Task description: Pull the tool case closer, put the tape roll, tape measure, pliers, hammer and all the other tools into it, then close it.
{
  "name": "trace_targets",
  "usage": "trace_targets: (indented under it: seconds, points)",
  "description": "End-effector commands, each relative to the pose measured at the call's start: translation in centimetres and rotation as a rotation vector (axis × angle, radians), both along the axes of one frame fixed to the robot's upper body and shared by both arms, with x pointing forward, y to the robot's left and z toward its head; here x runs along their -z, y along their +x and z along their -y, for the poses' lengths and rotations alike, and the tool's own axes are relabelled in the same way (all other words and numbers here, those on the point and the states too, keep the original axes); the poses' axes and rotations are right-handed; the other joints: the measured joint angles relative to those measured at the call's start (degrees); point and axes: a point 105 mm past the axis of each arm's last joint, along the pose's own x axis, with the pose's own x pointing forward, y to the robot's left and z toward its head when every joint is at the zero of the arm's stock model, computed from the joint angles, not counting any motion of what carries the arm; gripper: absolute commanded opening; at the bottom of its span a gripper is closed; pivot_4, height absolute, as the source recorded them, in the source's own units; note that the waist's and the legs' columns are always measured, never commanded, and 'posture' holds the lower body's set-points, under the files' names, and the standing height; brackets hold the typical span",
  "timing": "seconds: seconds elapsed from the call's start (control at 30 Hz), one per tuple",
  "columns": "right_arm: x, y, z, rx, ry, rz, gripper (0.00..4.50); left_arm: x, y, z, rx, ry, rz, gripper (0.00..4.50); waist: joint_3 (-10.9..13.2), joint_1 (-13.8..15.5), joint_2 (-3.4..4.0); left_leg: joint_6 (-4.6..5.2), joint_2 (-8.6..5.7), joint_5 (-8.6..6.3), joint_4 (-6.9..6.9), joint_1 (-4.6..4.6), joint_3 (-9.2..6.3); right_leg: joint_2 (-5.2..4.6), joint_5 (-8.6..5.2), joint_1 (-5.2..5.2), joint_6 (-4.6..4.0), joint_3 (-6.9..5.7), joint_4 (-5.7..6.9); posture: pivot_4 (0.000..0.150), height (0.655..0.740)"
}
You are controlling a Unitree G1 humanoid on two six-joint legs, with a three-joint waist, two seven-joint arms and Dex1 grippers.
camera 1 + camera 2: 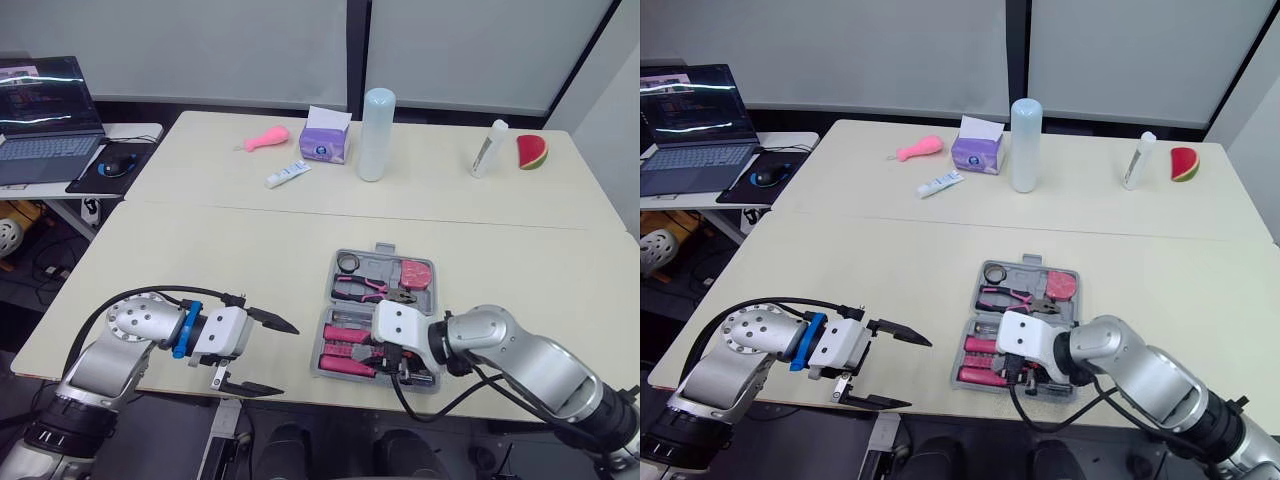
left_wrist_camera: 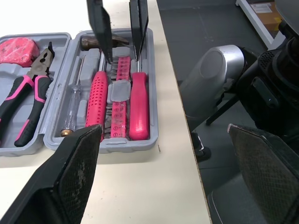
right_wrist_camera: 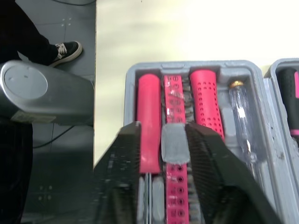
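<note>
- Left gripper (image 1: 288, 360): one, left of the tool case (image 3: 130, 88), fingers spread wide, empty.
- Right gripper (image 3: 162, 128): one, over the case's near half, fingers narrowly apart astride the bit strip (image 3: 174, 100); contact unclear.
- Case, near half: smooth pink handle (image 3: 149, 116), one; bit strip, one; hammer (image 3: 205, 102), one; clear screwdriver (image 3: 243, 121), one.
- Case, far half: pliers (image 1: 370, 290), tape measure (image 1: 415, 273), tape roll (image 1: 348, 263), one each.
- Beyond the case: tube (image 1: 287, 175), tissue box (image 1: 326, 140), tall bottle (image 1: 377, 135), one each.
- Judged step: seating the contents before closing. Press straight down until flush, lift out vertically, then fold the halves.
</note>
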Motion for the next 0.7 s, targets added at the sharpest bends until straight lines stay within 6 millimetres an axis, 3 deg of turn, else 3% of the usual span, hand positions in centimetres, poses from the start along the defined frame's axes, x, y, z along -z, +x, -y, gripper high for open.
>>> trace_targets:
  seconds: [0.03,0.13,0.3,0.47,0.6,0.7]
  points:
    - [0.3,-0.7,-0.6,-0.047,0.011,0.004,0.56,-0.6,-0.2,0.7,0.026,-0.015,0.038,4.50,0.0,0.0,0.00,0.00,0.00,0.00,0.00,0.00,0.00,0.00,0.00,0.00,0.00,0.00,0.00,0.150,0.7161]
    - [1.2,-0.4,-0.5,-0.038,-0.011,0.002,0.01,-0.6,-0.2,0.7,0.024,-0.016,0.038,4.50,0.0,0.0,0.00,0.00,0.00,0.00,0.00,0.00,0.01,0.00,0.00,0.00,0.00,0.01,0.00,0.150,0.7161]
    - [3.4,0.0,0.4,-0.033,-0.085,-0.009,0.01,-0.7,-0.1,0.9,0.018,-0.022,0.040,4.50,0.0,0.0,0.00,0.00,0.00,0.00,0.01,0.00,0.01,0.00,0.00,0.00,0.00,0.00,0.00,0.150,0.7161]
    - [4.0,-0.1,0.7,-0.060,-0.109,-0.001,0.01,-0.7,-0.2,1.0,0.008,-0.033,0.032,4.50,0.0,0.0,-0.02,0.00,0.01,0.01,0.01,0.02,0.01,0.01,0.00,0.00,0.00,0.00,0.02,0.150,0.7161]
    - [1.5,-0.2,-0.5,-0.068,0.014,0.040,0.01,-0.7,0.1,0.7,-0.041,-0.052,0.016,4.50,0.0,0.0,-0.02,0.00,0.01,0.00,0.01,0.01,0.01,0.01,0.00,0.00,0.00,0.00,0.02,0.150,0.7161]
    - [-1.5,0.1,0.5,-0.004,0.132,0.090,0.01,-0.7,1.7,-0.1,-0.175,-0.073,0.013,4.50,0.0,0.1,-0.02,0.00,0.02,0.00,0.01,-0.02,0.00,0.00,0.00,0.00,0.00,0.00,0.02,0.150,0.7161]
